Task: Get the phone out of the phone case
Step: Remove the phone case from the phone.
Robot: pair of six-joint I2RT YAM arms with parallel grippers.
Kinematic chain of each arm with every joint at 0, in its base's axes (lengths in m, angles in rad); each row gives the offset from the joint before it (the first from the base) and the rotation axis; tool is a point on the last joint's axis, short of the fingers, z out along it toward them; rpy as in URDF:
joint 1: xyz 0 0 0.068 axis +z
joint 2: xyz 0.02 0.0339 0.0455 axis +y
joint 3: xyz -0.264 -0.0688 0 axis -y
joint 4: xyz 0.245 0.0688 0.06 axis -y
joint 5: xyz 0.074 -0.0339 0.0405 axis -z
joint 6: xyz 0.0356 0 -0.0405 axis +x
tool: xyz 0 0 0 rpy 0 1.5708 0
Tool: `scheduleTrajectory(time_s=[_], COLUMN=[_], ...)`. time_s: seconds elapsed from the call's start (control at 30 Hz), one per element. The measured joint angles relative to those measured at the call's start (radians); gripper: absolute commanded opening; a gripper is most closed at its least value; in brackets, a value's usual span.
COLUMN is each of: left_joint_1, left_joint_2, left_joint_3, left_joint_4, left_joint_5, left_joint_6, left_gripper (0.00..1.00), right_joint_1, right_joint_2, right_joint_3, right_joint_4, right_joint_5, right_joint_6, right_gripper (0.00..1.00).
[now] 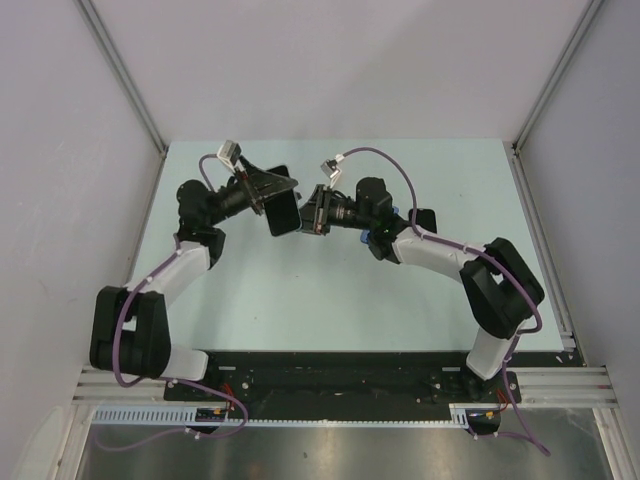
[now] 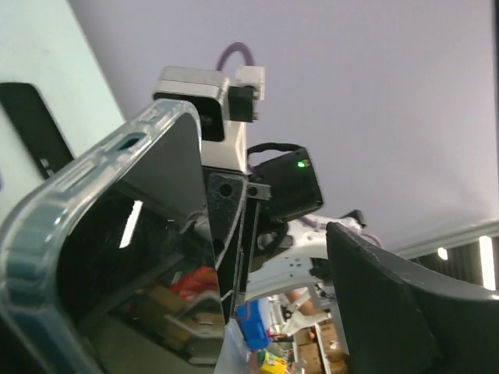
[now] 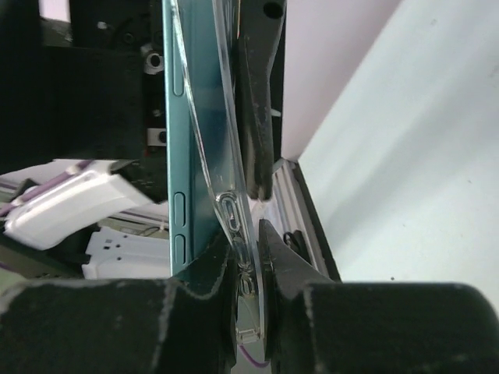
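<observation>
Right wrist view: the phone (image 3: pixel 178 156) shows edge-on, upright, with a teal metal side rail carrying slim side buttons. The phone case (image 3: pixel 234 210) is clear and flexible. Its wall bows away from the rail, so a gap stands open between case and phone along the lower part of this edge. Higher up, the case still meets the phone.

The right end effector (image 3: pixel 248 241) is closed on the phone case. Its two black fingers pinch the clear wall alone, and the teal rail lies just beside the left finger.

Left wrist view: the phone's dark glass face reflects the room, and the clear rim wraps its rounded corner and top edge. One finger (image 2: pixel 382 296) of the left end effector (image 1: pixel 272 200) stands well apart from the phone, with open space between them. Its jaws are open and grip nothing. The black finger of the right end effector sits against the phone's far edge.

Top external view: phone and case hang in the air above the desk (image 1: pixel 330 300), between the two end effectors, at mid-desk.
</observation>
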Motion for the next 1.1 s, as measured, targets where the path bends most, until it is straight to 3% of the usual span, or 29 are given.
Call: scheduleTrajectory(time_s=[0.13,0.23,0.47,0.63,0.8,1.1], left_joint_1=[-0.003,-0.005,0.028,0.114,0.12,0.126], left_joint_2=[-0.071,-0.1,-0.127,-0.163,-0.219,-0.235], left_joint_3=[0.026,0.094,0.15,0.138,0.132,0.132], left_joint_4=[-0.31,-0.566,-0.898,-0.988,-0.994,-1.017], left_joint_5=[0.008,-0.001,-0.015,-0.061,-0.068,-0.09], left_joint_6=[0.169,0.329,0.549,0.614,0.628,0.652], left_gripper=[0.95,0.96,0.96,0.96,0.96,0.96], right_joint_1=[0.017,0.024,0.064,0.047,0.045,0.195], right_joint_2=[-0.026,-0.055,-0.145,-0.146,-0.117,-0.108], right_joint_3=[-0.002,-0.002,-0.001,-0.013,-0.04,-0.041], right_joint_4=[-0.119,-0.196,-0.406,-0.588,-0.748,-0.958], right_joint_5=[0.036,0.081,0.27,0.468,0.609,0.898], right_joint_6=[-0.068,-0.114,-0.22,-0.262,-0.298,-0.411], right_gripper=[0.0,0.0,0.0,0.0,0.0,0.0])
